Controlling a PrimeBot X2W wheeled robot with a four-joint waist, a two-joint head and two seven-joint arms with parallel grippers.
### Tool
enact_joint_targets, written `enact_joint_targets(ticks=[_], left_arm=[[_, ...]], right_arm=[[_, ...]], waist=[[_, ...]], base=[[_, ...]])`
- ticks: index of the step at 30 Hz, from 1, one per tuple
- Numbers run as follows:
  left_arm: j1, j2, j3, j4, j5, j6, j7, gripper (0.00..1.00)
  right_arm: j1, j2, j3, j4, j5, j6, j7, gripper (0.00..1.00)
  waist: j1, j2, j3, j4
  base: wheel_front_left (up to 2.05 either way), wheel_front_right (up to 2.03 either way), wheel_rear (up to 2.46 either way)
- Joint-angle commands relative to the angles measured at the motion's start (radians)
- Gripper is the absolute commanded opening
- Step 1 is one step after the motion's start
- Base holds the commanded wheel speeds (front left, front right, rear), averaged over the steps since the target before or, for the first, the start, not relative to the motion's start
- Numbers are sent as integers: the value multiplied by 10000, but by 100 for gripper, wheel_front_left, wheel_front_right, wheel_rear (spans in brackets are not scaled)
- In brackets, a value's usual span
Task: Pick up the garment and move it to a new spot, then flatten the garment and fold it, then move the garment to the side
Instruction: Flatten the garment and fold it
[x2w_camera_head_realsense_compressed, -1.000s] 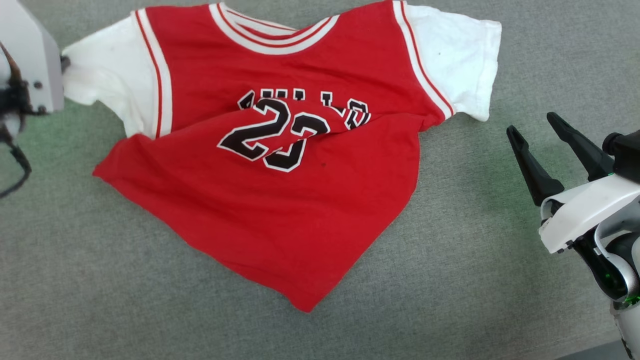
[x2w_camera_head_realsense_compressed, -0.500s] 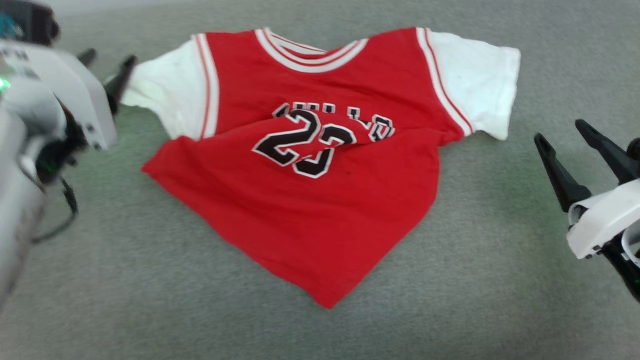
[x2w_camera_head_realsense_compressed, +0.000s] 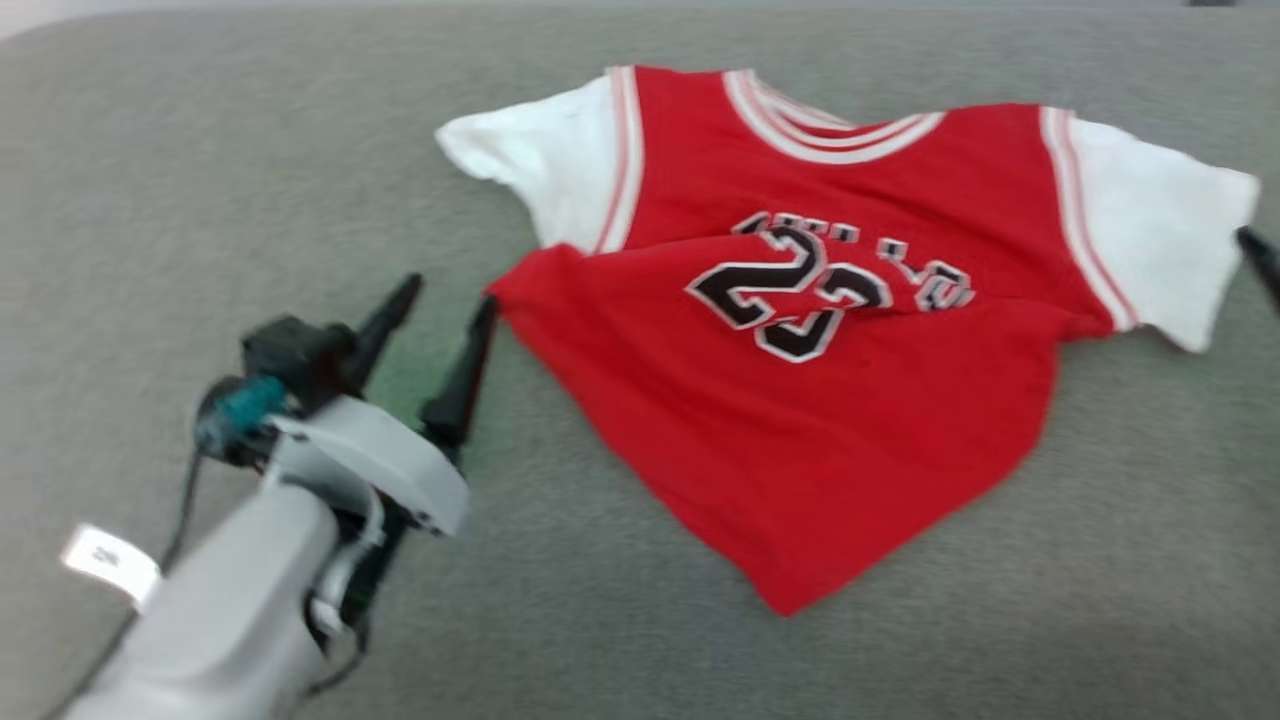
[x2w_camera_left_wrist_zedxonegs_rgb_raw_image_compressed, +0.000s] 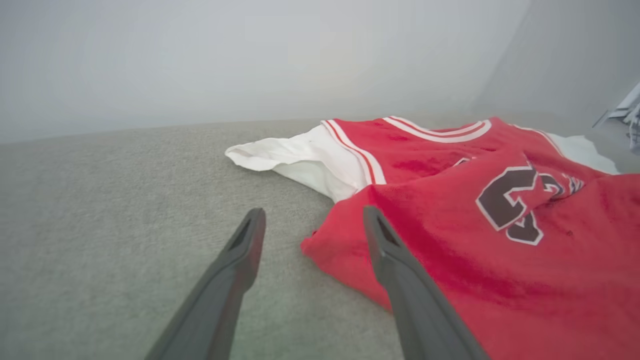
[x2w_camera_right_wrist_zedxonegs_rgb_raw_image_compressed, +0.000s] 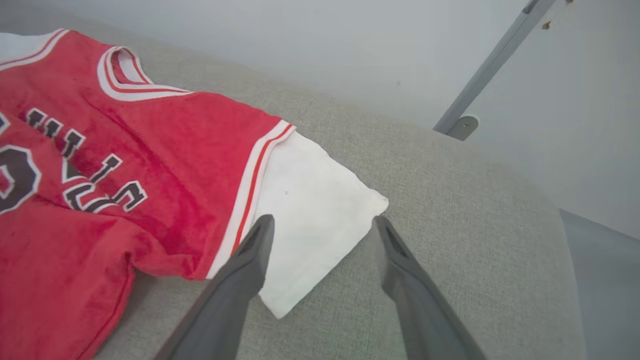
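My left gripper (x2w_camera_head_realsense_compressed: 450, 292) is wide open, nothing in it. In head view it sits lower left of frame, fingers pointing up-right. The finger nearer frame centre ends right at the hem corner of the red basketball-style shirt with white short sleeves (x2w_camera_head_realsense_compressed: 820, 400). In left wrist view the frame-right finger overlaps red cloth and the frame-left finger is over the bare grey woven fabric surface (x2w_camera_left_wrist_zedxonegs_rgb_raw_image_compressed: 100, 210). The hem corner pokes into the gap btwn them. Touching or just above: can't tell.

My right gripper (x2w_camera_right_wrist_zedxonegs_rgb_raw_image_compressed: 324, 220) is spread wide too, empty. In right wrist view the frame-left finger crosses the white sleeve near its striped seam and the frame-right finger is over bare surface. The sleeve's outer corner lies btwn the two. Contact w/ cloth: can't tell. Head view catches one dark fingertip (x2w_camera_head_realsense_compressed: 1258, 252) at the right edge, just beside that sleeve's cuff.

The shirt lies front-up on the surface, right of centre in head view, striped collar toward frame top and both sleeves spread. The hem runs down to a point at lower centre. A fold creases the chest, hiding part of the black white-edged lettering above the number 23.

Around: a teal connector (x2w_camera_head_realsense_compressed: 240, 405) and white label tag (x2w_camera_head_realsense_compressed: 108, 562) on my left arm, lower left. A grey metal pole (x2w_camera_right_wrist_zedxonegs_rgb_raw_image_compressed: 492, 60) w/ round foot stands beyond the surface, upper right of right wrist view, against a pale wall (x2w_camera_right_wrist_zedxonegs_rgb_raw_image_compressed: 300, 40).
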Motion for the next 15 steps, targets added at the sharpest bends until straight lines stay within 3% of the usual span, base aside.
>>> enact_joint_targets(ticks=[1,6,11,15], left_arm=[[409,-179,198,-536,347,290,-78,100],[1316,-861,1264,-2214,1547,672,-71,100],[1881,-1497,2133,-3077,2402,464,-74,100],[2132,-1803,2732,-3359,2842,150,-76,100]], right_arm=[[-502,-448,311,268,348,-14,432,100],[-1900,-1806,1234,866,1268,-14,1753,100],[-3133,-2831,2087,1337,1924,-14,2946,100],[-3887,-3105,2695,1557,2320,-14,3417,100]], waist=[[0,-1,428,1113],[0,-1,1215,1993],[0,-1,1988,2655],[0,-1,2368,2934]], base=[[0,0,0],[0,0,0],[0,0,0],[0,0,0]])
